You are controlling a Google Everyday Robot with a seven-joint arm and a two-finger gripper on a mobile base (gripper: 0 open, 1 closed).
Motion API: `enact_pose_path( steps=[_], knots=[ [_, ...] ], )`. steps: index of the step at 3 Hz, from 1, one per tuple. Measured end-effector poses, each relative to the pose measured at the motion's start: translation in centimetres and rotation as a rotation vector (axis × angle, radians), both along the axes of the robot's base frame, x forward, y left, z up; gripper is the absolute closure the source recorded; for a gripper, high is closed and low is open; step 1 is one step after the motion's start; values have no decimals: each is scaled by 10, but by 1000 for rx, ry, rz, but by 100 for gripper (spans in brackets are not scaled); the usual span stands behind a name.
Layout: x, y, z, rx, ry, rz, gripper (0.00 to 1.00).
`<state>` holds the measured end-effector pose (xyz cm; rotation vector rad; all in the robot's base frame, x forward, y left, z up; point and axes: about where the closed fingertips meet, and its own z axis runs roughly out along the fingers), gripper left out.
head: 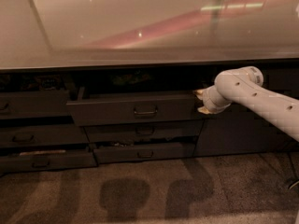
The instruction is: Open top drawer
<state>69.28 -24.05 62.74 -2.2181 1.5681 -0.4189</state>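
The top drawer (133,110) is the wide dark grey front under the counter, with a small black loop handle (145,111) at its centre. It stands partly pulled out, and dark contents show in the gap above it. My gripper (202,101) is at the drawer front's right end, touching or nearly touching that edge. The white arm (261,99) reaches in from the right.
A pale glossy countertop (140,27) overhangs the drawers. Narrower drawer fronts (145,131) sit below and to the left (32,106), and some stand slightly ajar. A plain dark cabinet door (243,134) is at the right. Brown carpet (149,190) covers the floor.
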Motion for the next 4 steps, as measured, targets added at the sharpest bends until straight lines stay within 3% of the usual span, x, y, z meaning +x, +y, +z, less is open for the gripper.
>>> enact_pose_path(
  steps=[4],
  knots=[
    [-13, 0, 1, 4, 8, 14, 100]
  ],
)
